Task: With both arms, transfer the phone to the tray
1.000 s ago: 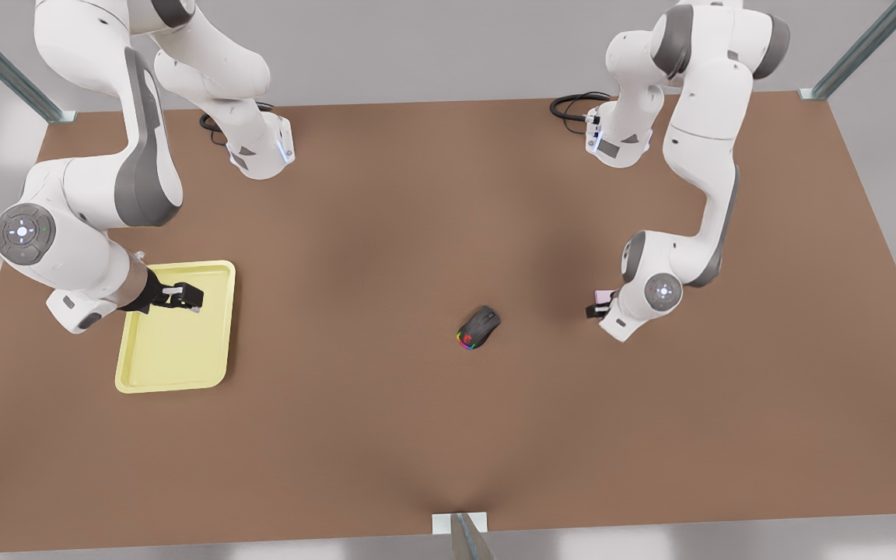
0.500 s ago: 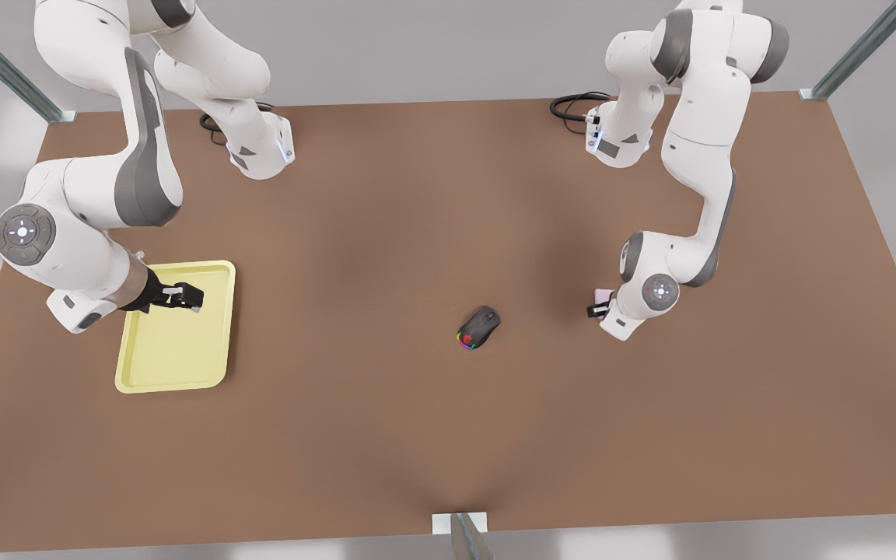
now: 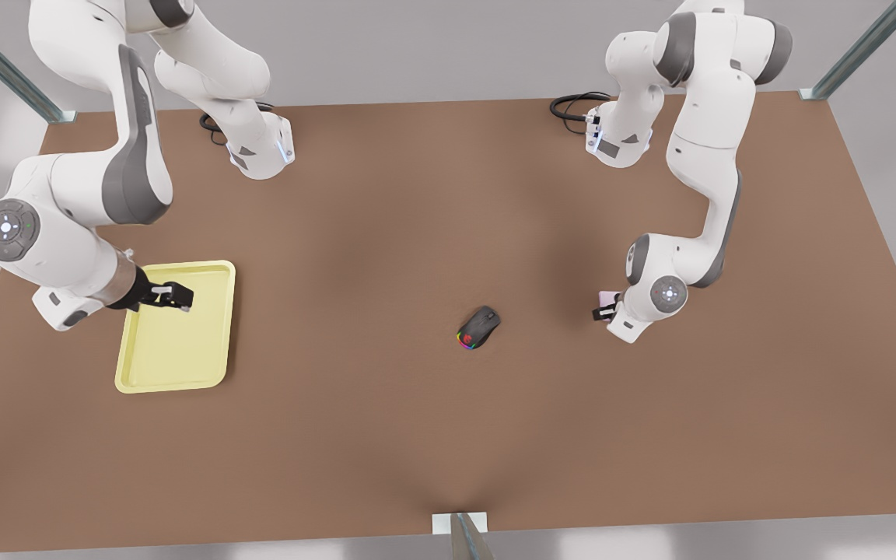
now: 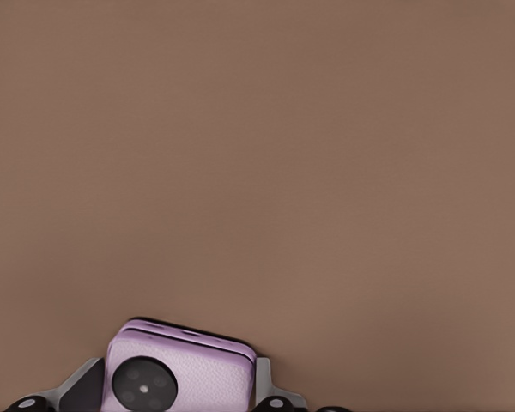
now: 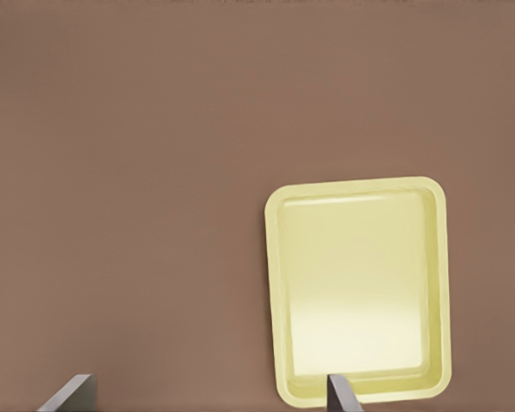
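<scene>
The pale lilac phone (image 4: 197, 373), with dark round circles on its face, sits between the fingers of my left gripper (image 4: 178, 393), which is shut on it. In the front view this gripper (image 3: 603, 309) is at the right of the table, and the phone (image 3: 608, 296) peeks out beside the wrist. The pale yellow tray (image 3: 215, 342) lies at the front view's left. My right gripper (image 3: 176, 298) hangs open above the tray's far part. In the right wrist view its grey fingertips (image 5: 342, 393) stand wide apart, with the tray (image 5: 360, 283) seen below.
A black computer mouse (image 3: 479, 327) with rainbow lights lies on the brown table (image 3: 386, 218) between the two arms. Both arm bases (image 3: 261, 152) and a black cable (image 3: 572, 105) stand at the far edge. Metal frame posts (image 3: 467, 537) mark the table's edges.
The left gripper has shifted slightly toward the front view's right, carrying the phone. The right gripper has drawn back a little toward the front view's left over the tray.
</scene>
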You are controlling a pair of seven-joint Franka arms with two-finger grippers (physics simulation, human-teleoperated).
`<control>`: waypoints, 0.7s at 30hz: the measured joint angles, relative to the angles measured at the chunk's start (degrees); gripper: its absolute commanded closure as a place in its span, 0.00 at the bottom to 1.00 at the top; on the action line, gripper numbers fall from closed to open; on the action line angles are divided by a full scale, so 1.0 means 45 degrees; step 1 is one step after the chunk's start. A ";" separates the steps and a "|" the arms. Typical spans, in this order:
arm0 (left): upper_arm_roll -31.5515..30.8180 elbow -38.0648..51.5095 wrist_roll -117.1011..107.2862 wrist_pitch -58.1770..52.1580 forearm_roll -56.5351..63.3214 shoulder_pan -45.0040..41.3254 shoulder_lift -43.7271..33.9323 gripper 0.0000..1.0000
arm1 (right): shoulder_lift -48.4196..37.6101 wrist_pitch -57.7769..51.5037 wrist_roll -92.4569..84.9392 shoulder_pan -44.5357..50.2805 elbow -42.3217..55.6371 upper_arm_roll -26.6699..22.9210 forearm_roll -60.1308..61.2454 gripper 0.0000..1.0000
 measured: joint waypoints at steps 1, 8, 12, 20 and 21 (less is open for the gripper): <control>-0.0001 0.0003 0.0038 0.0008 -0.0020 -0.0003 0.0021 0.12 | 0.0027 -0.0001 0.0001 0.0021 0.0039 0.0007 0.0011 0.00; -0.0017 0.0004 0.0261 0.0090 -0.0072 -0.0004 0.0093 0.15 | 0.0498 -0.0001 -0.0008 0.0204 0.0620 0.0264 0.0045 0.00; -0.0017 0.0006 0.0330 0.0112 -0.0061 -0.0005 0.0074 0.18 | 0.0630 0.0005 -0.0035 -0.0013 0.0636 0.0166 0.0012 0.00; -0.0017 0.0027 0.0343 0.0155 0.0002 -0.0006 0.0197 0.21 | 0.1055 0.0014 -0.0074 0.0002 0.1031 0.0158 0.0019 0.00; -0.0018 0.0036 0.0350 0.0149 0.0005 -0.0007 0.0186 0.21 | 0.1058 0.0013 -0.0078 0.0007 0.1029 0.0164 0.0020 0.00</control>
